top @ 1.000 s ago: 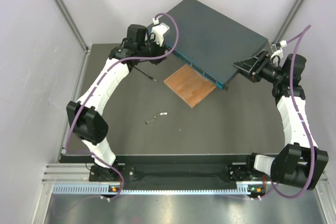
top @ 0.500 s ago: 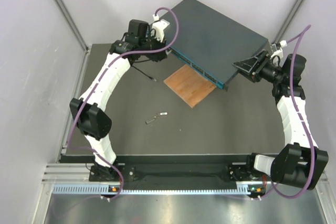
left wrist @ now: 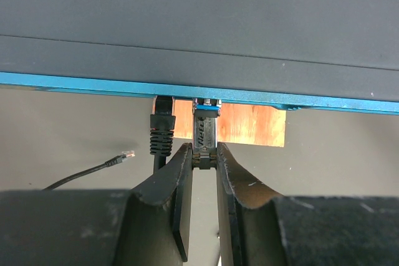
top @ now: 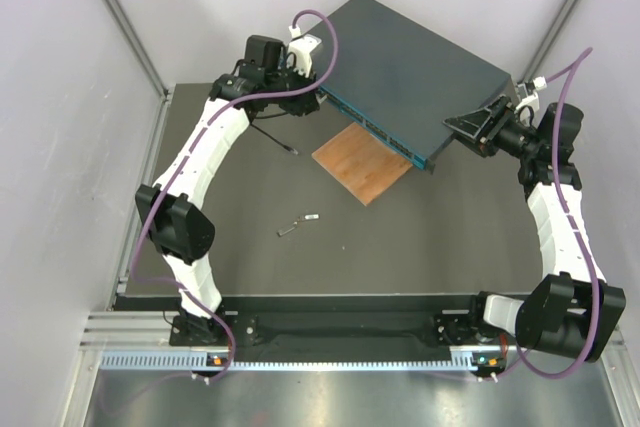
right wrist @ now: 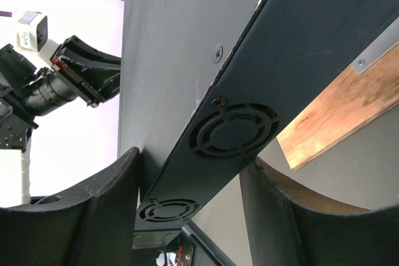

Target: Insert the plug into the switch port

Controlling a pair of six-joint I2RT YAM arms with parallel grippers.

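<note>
The dark blue-grey switch [top: 420, 67] lies at the back, its teal port face [left wrist: 93, 82] towards me. My left gripper [left wrist: 204, 154] is shut on a grey labelled module [left wrist: 206, 132] whose far end meets the teal face. Just left of it, a black-booted connector [left wrist: 161, 132] sits in a switch port. The pale plug [left wrist: 127, 154] on its thin black cable lies loose on the table, also seen from above as the plug [top: 293, 152]. My right gripper [right wrist: 190, 157] is shut on the switch's vented side [right wrist: 230, 132] at its right corner [top: 462, 125].
A brown wooden board [top: 362, 162] lies under the switch's front edge. Small loose grey pieces [top: 298, 225] rest mid-table. White walls enclose the table on three sides.
My left wrist has turned slightly. The right arm and the switch have not moved.
</note>
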